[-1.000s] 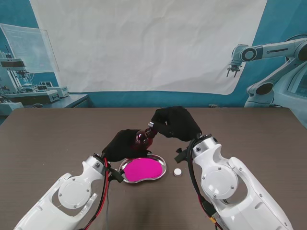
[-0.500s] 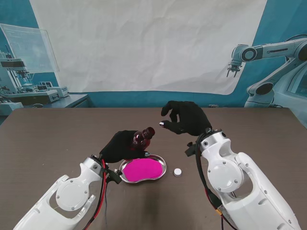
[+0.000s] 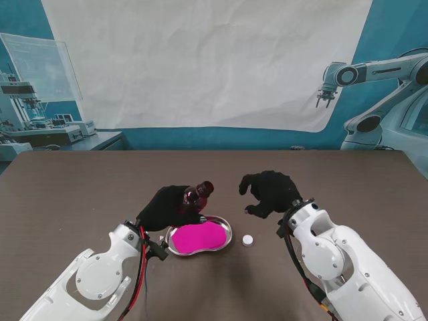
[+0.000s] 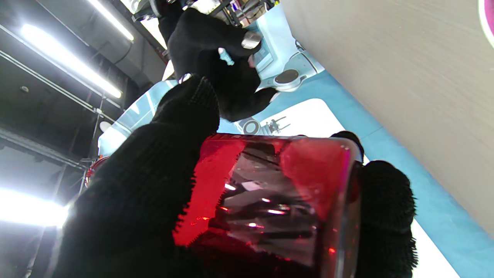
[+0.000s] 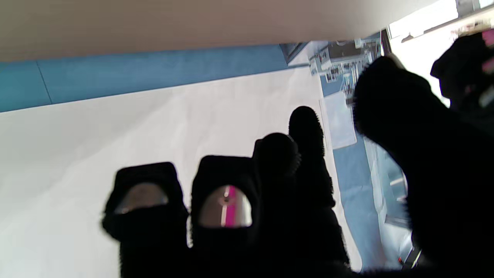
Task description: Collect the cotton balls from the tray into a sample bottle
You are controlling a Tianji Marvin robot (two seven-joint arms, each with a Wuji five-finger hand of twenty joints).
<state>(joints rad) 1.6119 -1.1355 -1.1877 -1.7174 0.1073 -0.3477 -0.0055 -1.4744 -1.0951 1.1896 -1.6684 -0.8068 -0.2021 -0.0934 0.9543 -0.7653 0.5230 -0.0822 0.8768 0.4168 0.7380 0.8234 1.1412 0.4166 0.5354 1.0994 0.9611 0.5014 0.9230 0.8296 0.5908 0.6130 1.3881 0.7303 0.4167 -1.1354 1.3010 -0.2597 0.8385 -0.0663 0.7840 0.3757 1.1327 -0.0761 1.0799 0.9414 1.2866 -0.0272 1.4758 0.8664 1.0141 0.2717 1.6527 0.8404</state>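
The sample bottle (image 3: pixel 199 194) is gripped by the left hand (image 3: pixel 168 207) at the tray's (image 3: pixel 226 239) eleven o'clock; the right hand (image 3: pixel 269 192) is spread empty; no cotton balls can be made out.

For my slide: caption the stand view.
Black-gloved left hand tilts a red transparent bottle over a kidney-shaped metal tray; empty right hand hovers beside.

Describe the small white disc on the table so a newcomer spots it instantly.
On the brown table, find the metal tray with the bright pink inside. Just to its right lies the white disc, alone on bare tabletop: the only small, round, white thing there.
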